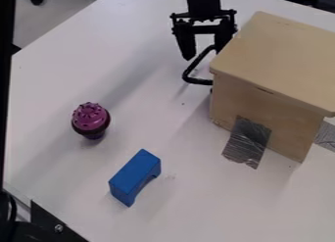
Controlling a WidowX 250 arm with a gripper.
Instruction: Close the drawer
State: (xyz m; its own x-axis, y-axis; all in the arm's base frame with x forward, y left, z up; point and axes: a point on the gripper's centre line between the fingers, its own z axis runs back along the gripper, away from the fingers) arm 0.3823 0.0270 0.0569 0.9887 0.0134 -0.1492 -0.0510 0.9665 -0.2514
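Nearest on white tabletop point(62, 172): blue arch-shaped block point(136, 175), on its side or upright, can't tell. Then strip of shiny grey tape point(247, 143), running from box front onto table. Toy cupcake w/ purple top & dark base point(91, 119), upright, L of view. At R, light-wood box w/ flat lid point(262, 101). Drawer on box's L side, mostly hidden; its black bent handle point(191, 72) sticks out. Far end: black two-finger gripper point(204, 54) above/nr handle, fingers wide apart; contact unclear.
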